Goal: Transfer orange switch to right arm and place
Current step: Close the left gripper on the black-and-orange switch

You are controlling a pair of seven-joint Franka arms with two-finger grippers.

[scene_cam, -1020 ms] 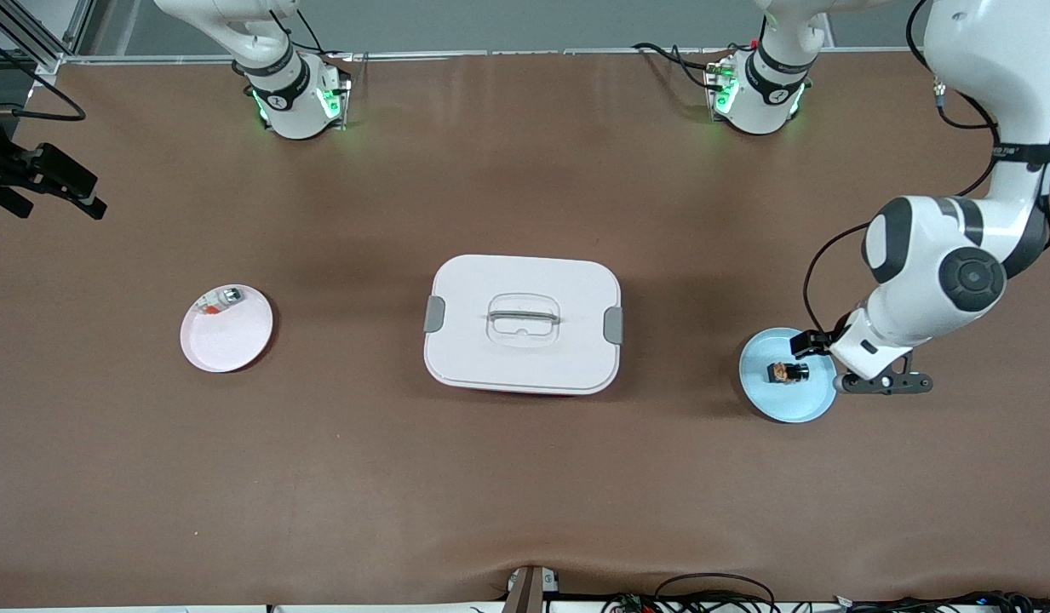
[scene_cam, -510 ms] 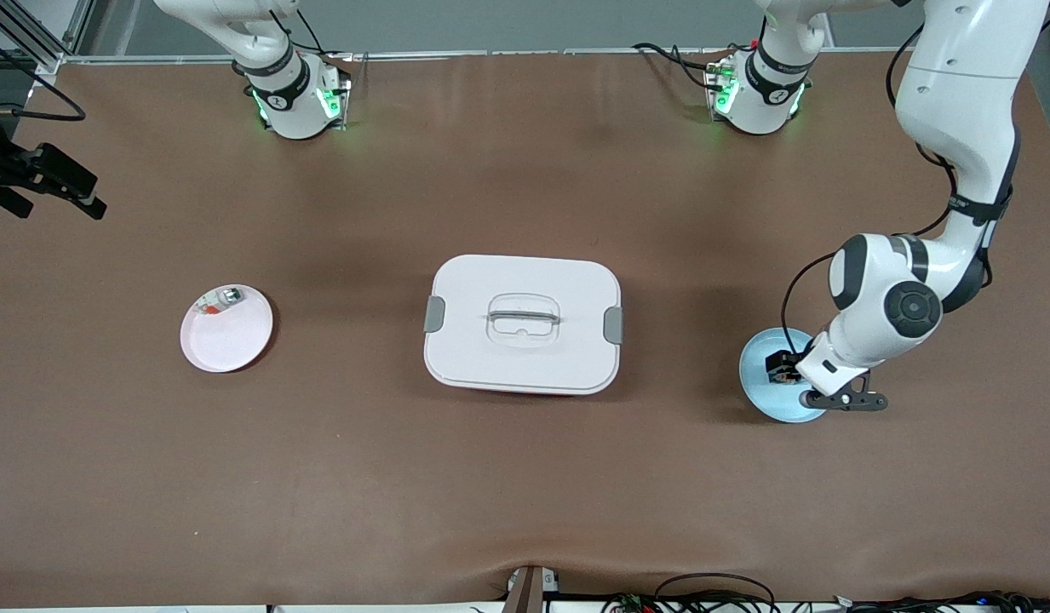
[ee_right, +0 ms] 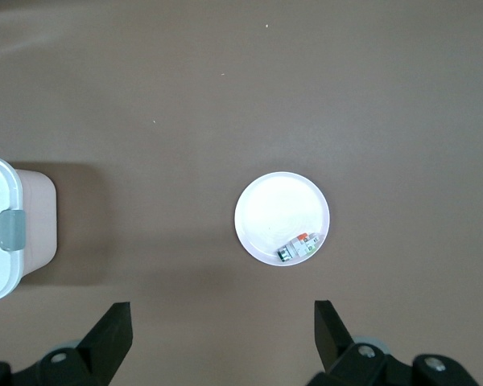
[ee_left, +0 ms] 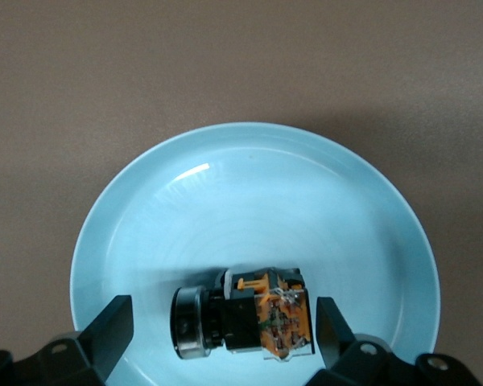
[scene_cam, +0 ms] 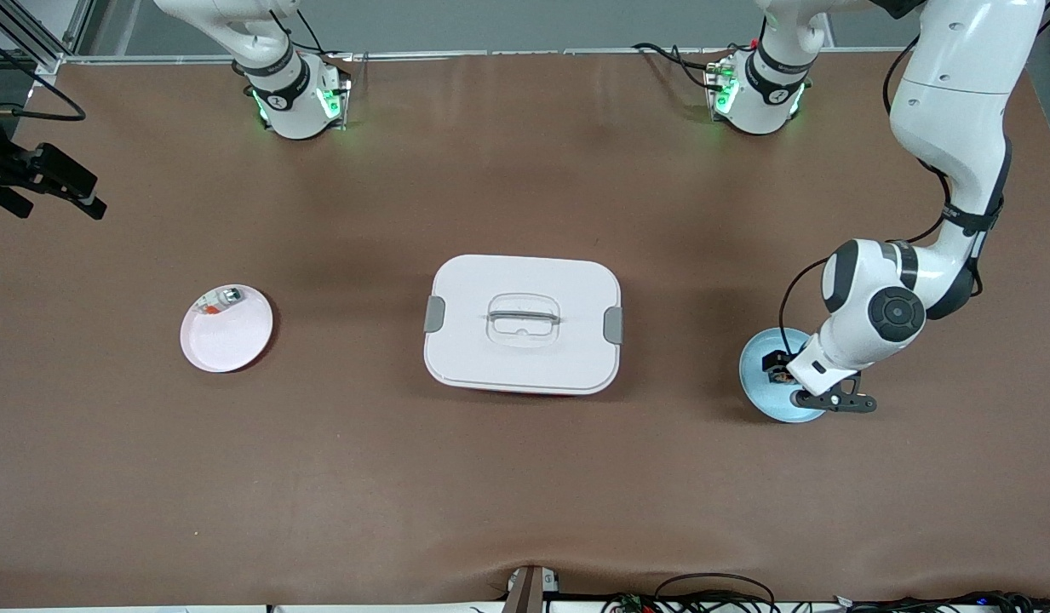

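Now we keep the left gripper (ee_left: 224,330) spread wide astride the orange switch (ee_left: 243,322) lying in the blue plate (ee_left: 185,201), lowering squarely before closing, while the right gripper (ee_right: 224,330) waits open, high above the table.

A white lidded box (scene_cam: 523,323) with grey latches is set at the table's (scene_cam: 525,494) middle. A pink plate (scene_cam: 226,329) is placed toward the right arm's end, with a small silvery-clear item (scene_cam: 228,296) held at its rim. A light blue plate (ee_left: 258,201) is seen on the brown table toward the left arm's end.
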